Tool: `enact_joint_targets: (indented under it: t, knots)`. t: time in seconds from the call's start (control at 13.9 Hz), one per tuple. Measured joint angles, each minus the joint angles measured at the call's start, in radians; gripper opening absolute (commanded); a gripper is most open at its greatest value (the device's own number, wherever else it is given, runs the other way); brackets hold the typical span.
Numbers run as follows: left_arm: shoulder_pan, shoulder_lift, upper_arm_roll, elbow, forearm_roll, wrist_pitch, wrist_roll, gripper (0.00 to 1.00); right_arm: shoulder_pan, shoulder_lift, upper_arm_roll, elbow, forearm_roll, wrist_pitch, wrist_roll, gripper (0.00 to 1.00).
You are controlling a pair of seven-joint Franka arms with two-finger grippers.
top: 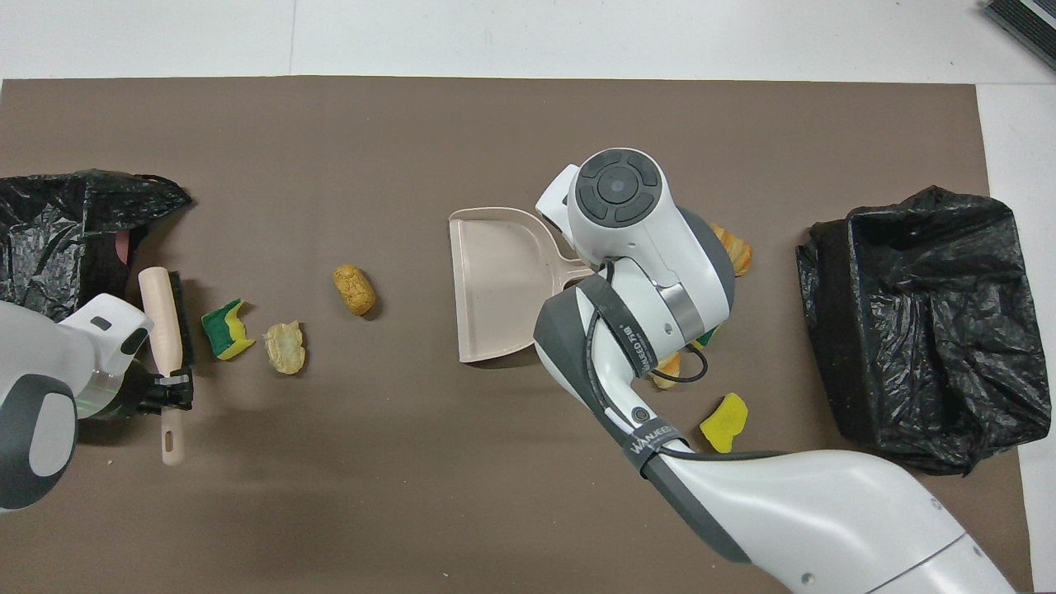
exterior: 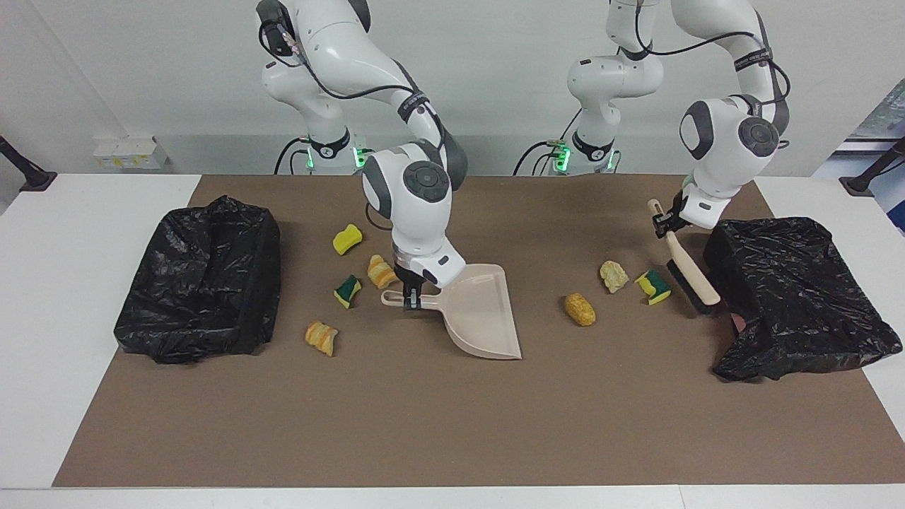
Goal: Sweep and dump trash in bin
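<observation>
My right gripper [exterior: 412, 300] is shut on the handle of the beige dustpan [exterior: 484, 311], which rests on the brown mat with its mouth toward the left arm's end; it also shows in the overhead view [top: 495, 285]. My left gripper [exterior: 665, 223] [top: 173, 386] is shut on the handle of a beige brush [exterior: 689, 274] [top: 161, 309] whose black bristles reach the mat. Beside the brush lie a green-yellow sponge chunk [exterior: 655, 287], a pale lump [exterior: 614, 276] and an orange lump [exterior: 580, 309]. Several more bits lie around the dustpan's handle: sponge chunks [exterior: 347, 239] [exterior: 347, 290] and pastry lumps [exterior: 381, 271] [exterior: 321, 338].
A bin lined with a black bag [exterior: 205, 279] stands at the right arm's end of the mat. Another black-bagged bin [exterior: 799, 297] stands at the left arm's end, close beside the brush. White table borders the brown mat [exterior: 452, 424].
</observation>
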Motion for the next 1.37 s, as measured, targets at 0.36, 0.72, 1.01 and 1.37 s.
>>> enact_joint_targets:
  t: [0.36, 0.72, 1.01, 1.37]
  knots:
    - [-0.113, 0.028, -0.013, 0.000, -0.080, 0.019, -0.122, 0.00, 0.001, 0.004, 0.001, 0.009, 0.001, 0.003, 0.000, 0.00]
    - [-0.308, 0.029, -0.020, 0.003, -0.178, 0.064, -0.399, 0.00, 0.001, 0.005, 0.001, 0.009, 0.001, 0.004, 0.000, 0.00]
    - [-0.415, 0.099, -0.023, 0.057, -0.256, 0.125, -0.460, 0.00, 0.001, 0.005, 0.001, 0.009, 0.001, 0.005, 0.000, 0.00]
    - [-0.526, 0.208, -0.025, 0.205, -0.332, 0.129, -0.459, 0.00, -0.003, 0.005, -0.002, 0.009, 0.001, 0.007, 0.000, 0.00]
